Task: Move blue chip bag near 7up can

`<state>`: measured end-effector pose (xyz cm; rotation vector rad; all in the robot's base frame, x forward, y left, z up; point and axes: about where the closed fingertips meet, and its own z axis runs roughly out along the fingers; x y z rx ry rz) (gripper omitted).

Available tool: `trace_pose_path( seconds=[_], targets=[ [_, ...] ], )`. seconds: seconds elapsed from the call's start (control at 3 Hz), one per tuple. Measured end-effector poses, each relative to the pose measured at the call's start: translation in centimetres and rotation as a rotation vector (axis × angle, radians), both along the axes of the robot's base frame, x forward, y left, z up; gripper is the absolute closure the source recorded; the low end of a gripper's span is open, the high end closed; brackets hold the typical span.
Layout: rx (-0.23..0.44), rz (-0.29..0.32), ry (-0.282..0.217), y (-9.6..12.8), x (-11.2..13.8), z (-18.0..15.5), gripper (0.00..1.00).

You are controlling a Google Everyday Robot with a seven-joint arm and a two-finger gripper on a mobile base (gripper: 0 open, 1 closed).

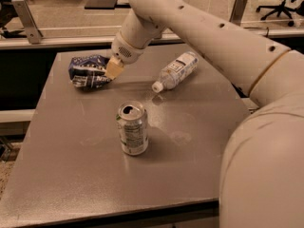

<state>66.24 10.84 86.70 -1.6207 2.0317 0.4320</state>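
Observation:
The blue chip bag [87, 72], crumpled dark-blue foil with white lettering, is at the table's far left. My gripper [114, 69] is at the bag's right end and is shut on it, with one cream finger [114, 67] showing against the foil. The 7up can [132, 128], silvery with green print and an open pull-tab top, stands upright near the middle of the table. It is in front of the bag and a little to its right, well apart from it.
A clear plastic bottle [176, 71] with a white cap lies on its side to the right of the gripper. My arm [213, 37] reaches over the table's right half. The grey table [61, 175] ends at a rail [57, 39] behind it.

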Motion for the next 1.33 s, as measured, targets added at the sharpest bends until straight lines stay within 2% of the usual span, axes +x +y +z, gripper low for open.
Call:
trace_pose_path(
  seconds=[0.33,0.67,1.0,1.33],
  targets=[
    [0.014,0.144,-0.021,-2.9,-2.2,1.0,1.0],
    [0.016,0.327,-0.055,-5.4,-6.3,1.3,1.0],
    [0.01,0.427,-0.056,-6.3,-9.7,0.7,1.0],
    [0.007,0.489,-0.05,-7.6,-12.6,0.3,1.0]
  ],
)
